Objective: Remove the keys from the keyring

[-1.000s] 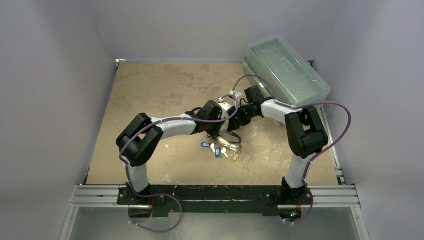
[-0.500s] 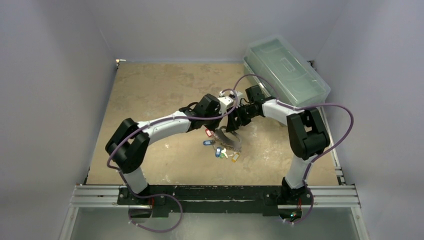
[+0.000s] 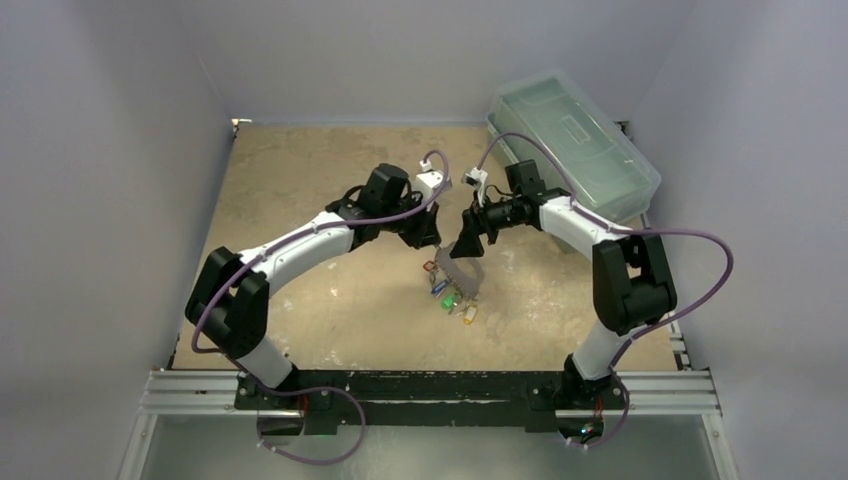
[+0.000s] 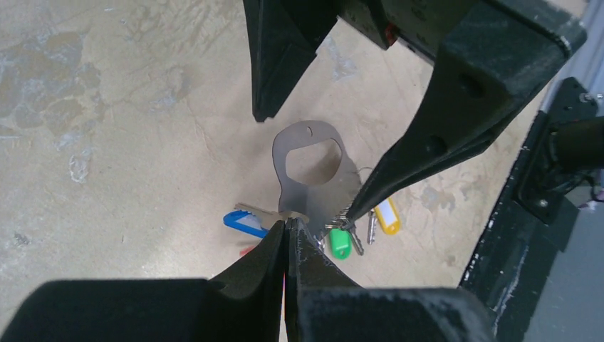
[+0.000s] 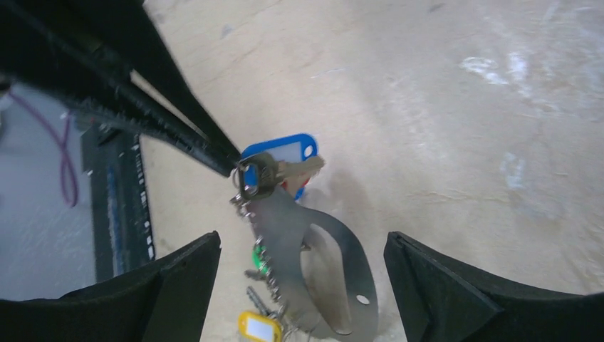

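The keyring is a flat grey arched plate, tilted up at one end in the right wrist view and also seen in the left wrist view. The keys hang along its edge with blue, green and yellow tags. My left gripper is shut, its tips pinching the blue-tagged key at the keyring's end. My right gripper is open, and its fingers straddle the keyring without holding it.
A clear lidded plastic box stands at the back right. The metal rail with the arm bases runs along the near edge. Grey walls close in the tan table on the left, the right and the back.
Both wrists have moved farther from the bases and apart. The left arm has stretched out. The keyring's end has come up with the left gripper, and the keys have shifted slightly.
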